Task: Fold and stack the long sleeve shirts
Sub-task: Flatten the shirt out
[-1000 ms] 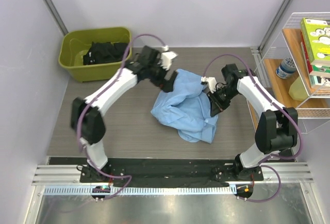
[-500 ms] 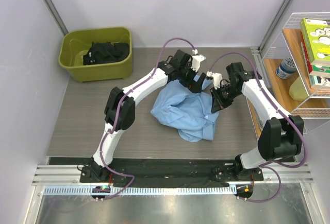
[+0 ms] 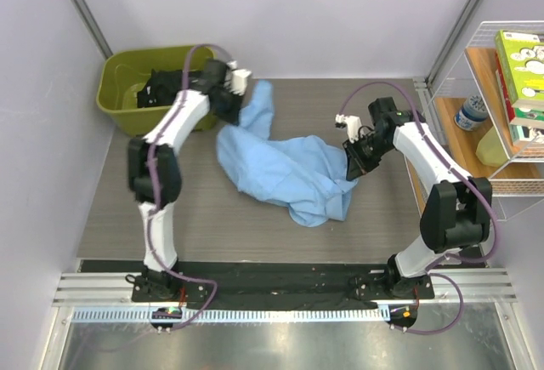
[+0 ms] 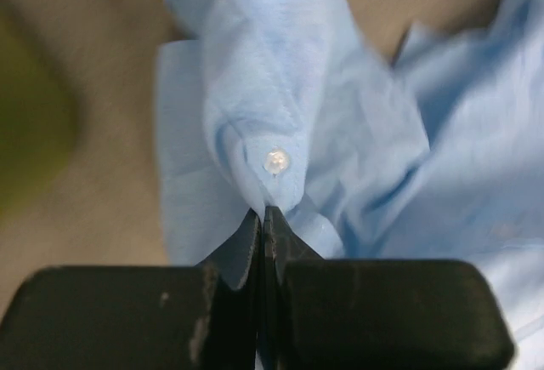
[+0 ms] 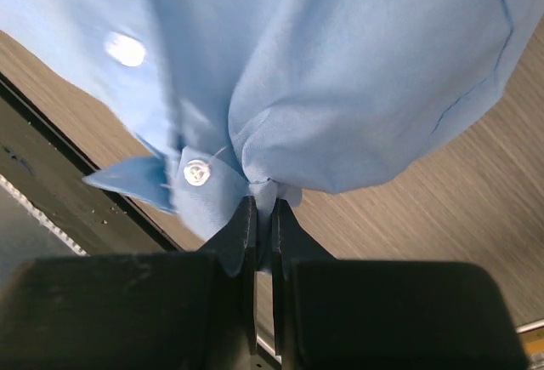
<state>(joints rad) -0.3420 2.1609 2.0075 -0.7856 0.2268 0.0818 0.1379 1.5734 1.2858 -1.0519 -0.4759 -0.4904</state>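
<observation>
Left end effector [image 4: 262,213] shut — arm extended far-left; right end effector [image 5: 262,204] shut, seemingly tilted down.

You are not getting any readable text, number or brand here. The green box [image 3: 520,65] lying on the wire shelf [image 3: 476,38] is showing pale printed marks on its top, but they are coming through too small to make out.

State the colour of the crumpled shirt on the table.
Plain light blue; the shirt shows best in the top external view.
</observation>
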